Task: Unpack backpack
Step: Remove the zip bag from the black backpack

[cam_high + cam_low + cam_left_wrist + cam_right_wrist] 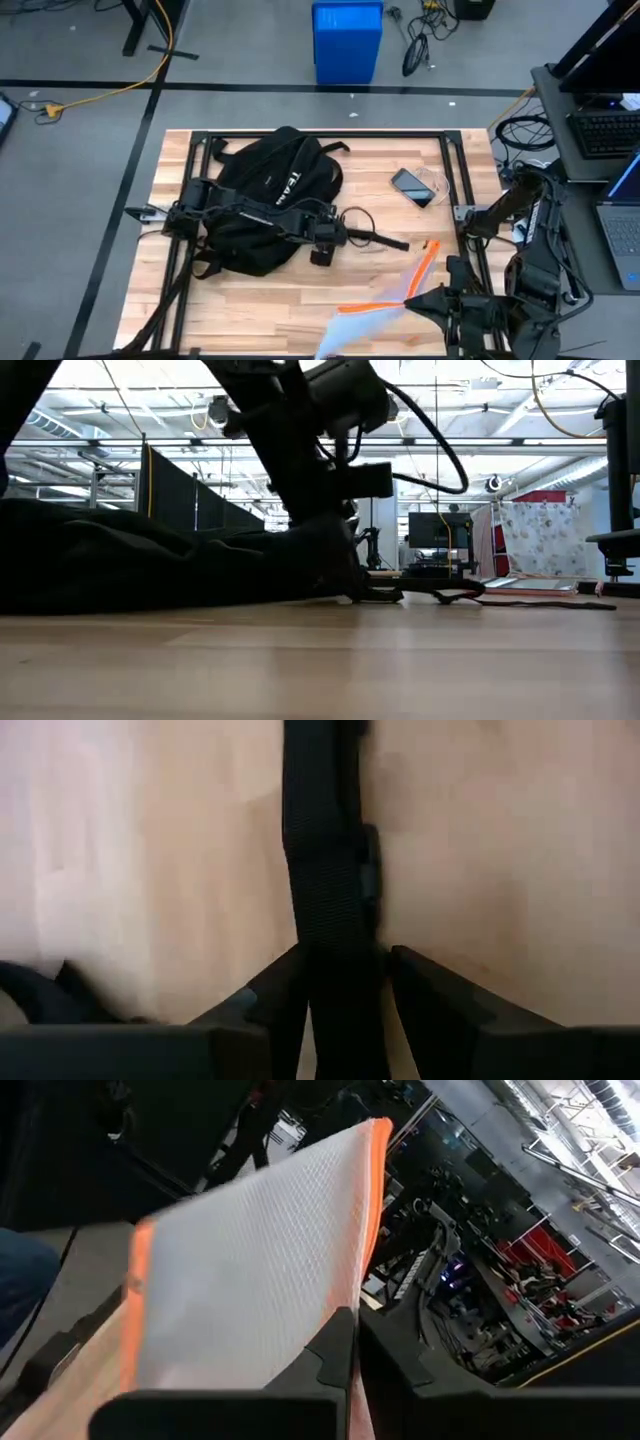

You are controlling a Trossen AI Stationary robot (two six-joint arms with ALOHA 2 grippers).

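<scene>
Black strap [330, 870] in left pincer [340, 995] (backpack [265, 200] in view).

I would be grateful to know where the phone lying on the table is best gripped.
Likely across its two long edges, coming straight down from above: the phone lies flat and tilted on the table, clear of the backpack, so its narrow width suits a claw.

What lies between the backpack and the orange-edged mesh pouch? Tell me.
High view: the left gripper, shut on a black strap beside the backpack; then bare table up to the mesh pouch.
</scene>
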